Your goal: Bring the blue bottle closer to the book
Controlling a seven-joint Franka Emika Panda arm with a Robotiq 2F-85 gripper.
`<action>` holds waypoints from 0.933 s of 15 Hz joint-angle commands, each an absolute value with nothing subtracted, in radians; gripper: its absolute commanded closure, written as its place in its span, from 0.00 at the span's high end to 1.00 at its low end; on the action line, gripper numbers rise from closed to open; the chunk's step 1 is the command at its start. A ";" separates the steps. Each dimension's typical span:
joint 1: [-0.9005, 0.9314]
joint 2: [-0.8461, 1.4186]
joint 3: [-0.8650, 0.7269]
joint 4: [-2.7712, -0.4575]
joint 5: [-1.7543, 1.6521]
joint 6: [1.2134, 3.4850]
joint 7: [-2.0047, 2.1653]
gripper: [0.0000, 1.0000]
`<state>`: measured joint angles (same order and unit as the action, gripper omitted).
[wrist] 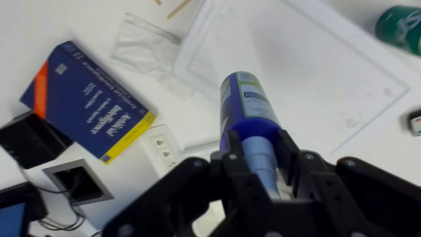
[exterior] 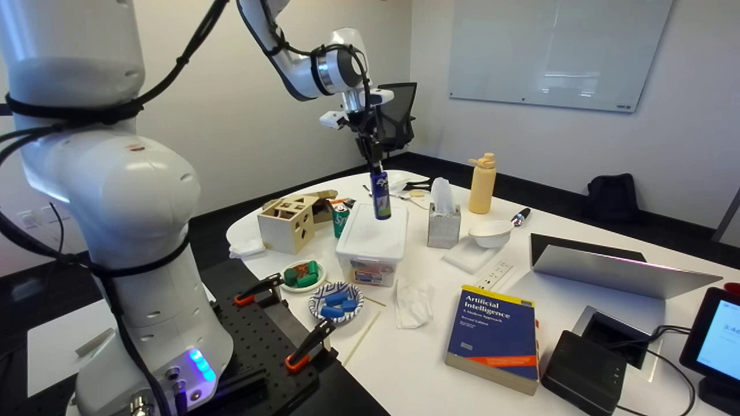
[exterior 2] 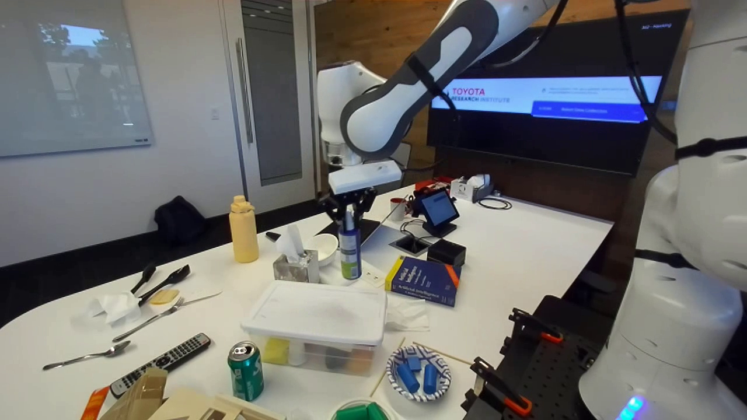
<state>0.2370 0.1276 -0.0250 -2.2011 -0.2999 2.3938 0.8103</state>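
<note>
The blue bottle (exterior: 381, 197) is upright and off the table, with a blue-violet body and a light blue, tapered top. My gripper (exterior: 376, 166) points down and is shut on its upper part. In the wrist view the fingers (wrist: 259, 136) sit on both sides of the bottle (wrist: 255, 98). The bottle also hangs in view in an exterior view (exterior 2: 350, 254), beyond the white box. The book (exterior: 494, 332) lies flat, dark navy with white lettering, apart from the bottle. It also shows in an exterior view (exterior 2: 421, 282) and at left in the wrist view (wrist: 87, 98).
A white-lidded box (exterior: 373, 234) stands near and below the bottle. A tissue box (exterior: 444, 226), white bowl (exterior: 490, 233) and power strip (exterior: 494, 274) lie between it and the laptop (exterior: 618, 268). A black box (exterior: 584, 370) sits beside the book. A crumpled tissue (exterior: 413, 303) lies before it.
</note>
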 commanded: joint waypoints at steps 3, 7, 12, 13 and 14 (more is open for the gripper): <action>0.059 0.089 -0.122 -2.286 -0.472 2.449 0.920 0.08; -0.048 0.153 -0.199 -2.269 -0.512 2.467 0.918 0.08; -0.130 0.305 -0.272 -2.226 -0.447 2.528 0.869 0.08; -0.141 0.331 -0.284 -2.219 -0.427 2.541 0.855 0.08; -0.156 0.365 -0.290 -2.205 -0.394 2.562 0.833 0.08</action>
<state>-0.1315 0.2872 -0.2720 -2.2561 -0.4601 2.5248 0.8835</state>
